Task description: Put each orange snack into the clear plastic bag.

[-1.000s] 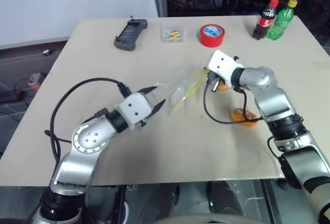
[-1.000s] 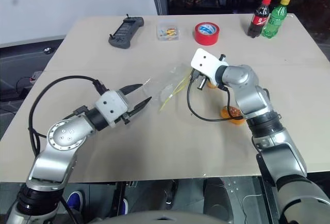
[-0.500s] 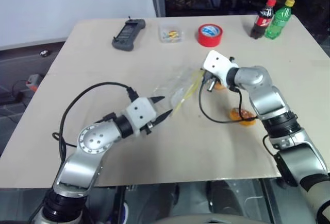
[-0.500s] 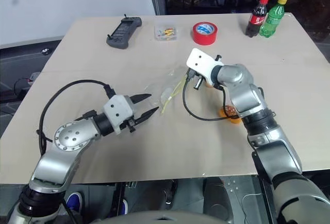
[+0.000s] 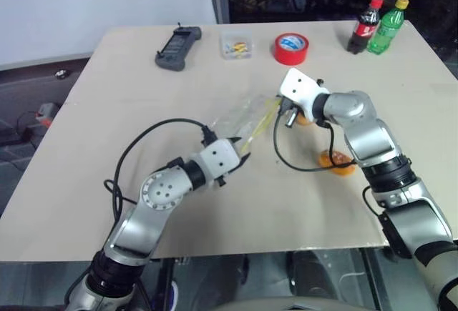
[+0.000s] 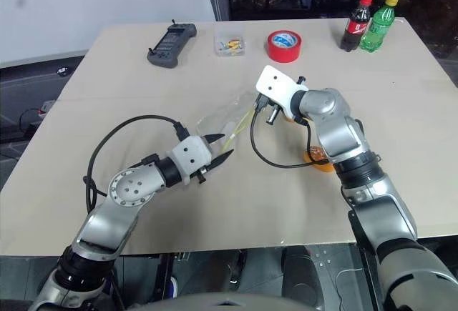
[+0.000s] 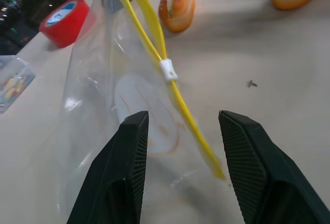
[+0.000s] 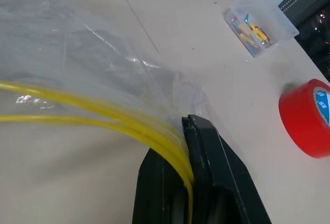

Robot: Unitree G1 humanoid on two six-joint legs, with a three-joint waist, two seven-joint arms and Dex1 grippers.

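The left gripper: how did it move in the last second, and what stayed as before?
The left gripper moved toward the clear plastic bag, its open jaws now astride the bag's near end, as wide as before. The right gripper stays shut on the bag's yellow seal strip. Both orange snacks stay on the table.

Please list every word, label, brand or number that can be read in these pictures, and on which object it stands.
No text can be read.
Red-capped cola bottle: label too small.
Green bottle: label too small.
Red tape roll: blue and white inner label, blurred.
Clear plastic bag: faint print, not legible.
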